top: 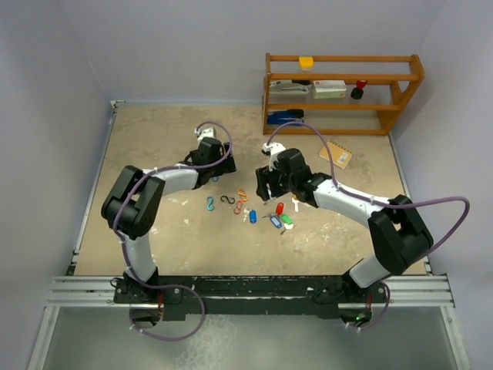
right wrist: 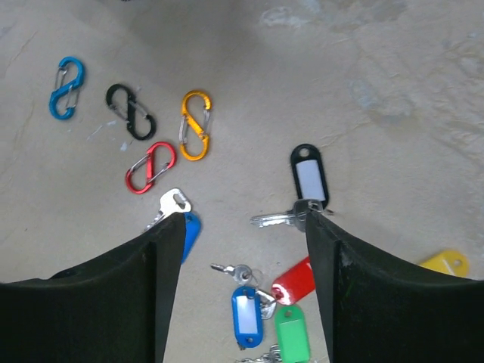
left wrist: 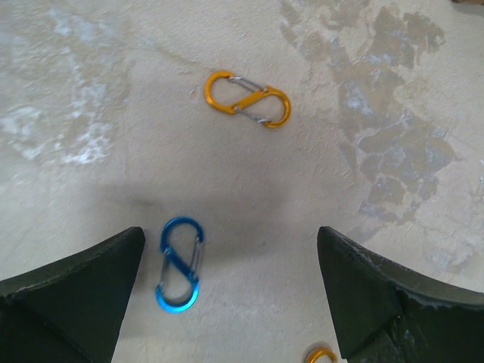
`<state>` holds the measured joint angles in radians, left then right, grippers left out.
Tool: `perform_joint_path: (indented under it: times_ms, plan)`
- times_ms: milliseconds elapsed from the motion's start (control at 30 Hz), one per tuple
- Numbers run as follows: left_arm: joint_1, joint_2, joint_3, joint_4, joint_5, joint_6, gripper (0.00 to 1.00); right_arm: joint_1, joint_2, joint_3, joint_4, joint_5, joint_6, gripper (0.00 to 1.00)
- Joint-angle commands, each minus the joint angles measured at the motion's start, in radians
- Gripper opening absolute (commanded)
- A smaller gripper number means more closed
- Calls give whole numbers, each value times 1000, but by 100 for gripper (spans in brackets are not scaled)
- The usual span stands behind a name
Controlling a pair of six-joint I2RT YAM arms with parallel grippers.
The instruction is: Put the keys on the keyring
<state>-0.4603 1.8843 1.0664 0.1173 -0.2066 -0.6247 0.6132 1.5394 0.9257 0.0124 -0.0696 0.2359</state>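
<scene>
End effector (right wrist: 246, 219): fingers spread wide, at 7 and 5 o'clock.
Tabletop (right wrist: 378, 76): mottled beige.
Clips, 10 o'clock: blue clip (right wrist: 66, 88), black clip (right wrist: 130, 112), yellow clip (right wrist: 195, 125), red clip (right wrist: 150, 167).
Keys, 3 o'clock: black-and-white tag (right wrist: 308, 175).
Keys, 6 o'clock: red tag (right wrist: 295, 281), blue tag (right wrist: 246, 318), green tag (right wrist: 291, 333), bunched.
Keys, 7 o'clock: blue-tagged key (right wrist: 175, 203), beside the finger.
Keys, 4 o'clock: yellow tag (right wrist: 442, 263), partly hidden.

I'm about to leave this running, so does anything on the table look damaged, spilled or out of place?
Only the table top: its coating is flaked and patchy in the left wrist view. The keys and S-shaped clips lie loose, none visibly broken, and nothing is spilled.
</scene>
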Motion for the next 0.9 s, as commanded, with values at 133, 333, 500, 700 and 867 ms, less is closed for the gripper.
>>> perform_joint_path:
  times_ms: [133, 333, 500, 700, 867]
  plan:
    - [27, -257, -90, -37, -115, -13, 93, 38, -12, -41, 82, -153, -126, 58]
    - [30, -338, -133, -52, -147, -18, 93, 80, 50, -29, 84, -156, -153, 47]
    - [36, -364, -152, -63, -149, -20, 93, 125, 102, 17, 58, -123, -171, 45]
    - [43, -379, -158, -67, -145, -16, 93, 147, 145, 37, 46, -80, -173, 41]
    - [49, -386, -169, -62, -138, -16, 93, 151, 155, 46, 48, -64, -170, 41]
